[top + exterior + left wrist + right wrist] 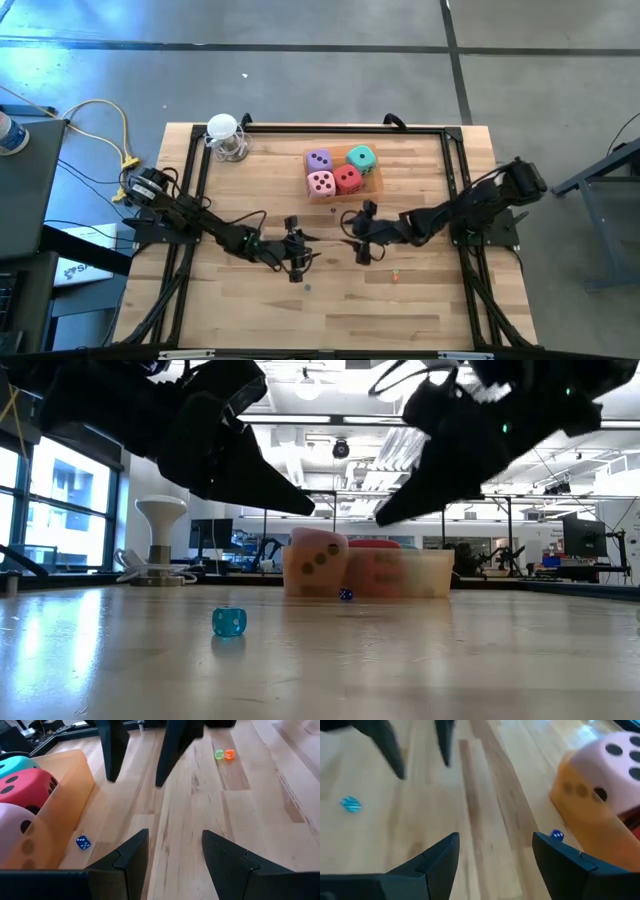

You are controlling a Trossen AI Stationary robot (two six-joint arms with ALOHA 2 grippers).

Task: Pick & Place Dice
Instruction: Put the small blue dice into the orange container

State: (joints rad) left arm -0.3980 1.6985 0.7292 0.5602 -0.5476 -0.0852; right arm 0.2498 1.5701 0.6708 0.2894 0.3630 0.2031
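Four dice sit side by side in a shallow orange tray point(376, 183) at the table's far middle: purple point(318, 159), teal-green point(361, 157), pink point(321, 183) and red point(347, 179). My left gripper point(296, 249) is open and empty, just on the near side of the tray and to its left. My right gripper point(358, 234) is open and empty, facing the left one across a small gap. In the left wrist view my own fingers point(175, 834) stand apart over bare wood beside the tray wall point(65, 795). In the right wrist view my fingers point(495, 837) also stand apart, near the pink die point(615, 765).
A tiny blue die point(83, 842) lies on the wood beside the tray's near wall. A tiny teal die point(229, 622) lies nearer the front. Tiny green point(219, 754) and orange point(229, 754) dice lie to the near right. A white round-topped object point(226, 135) stands at the far left.
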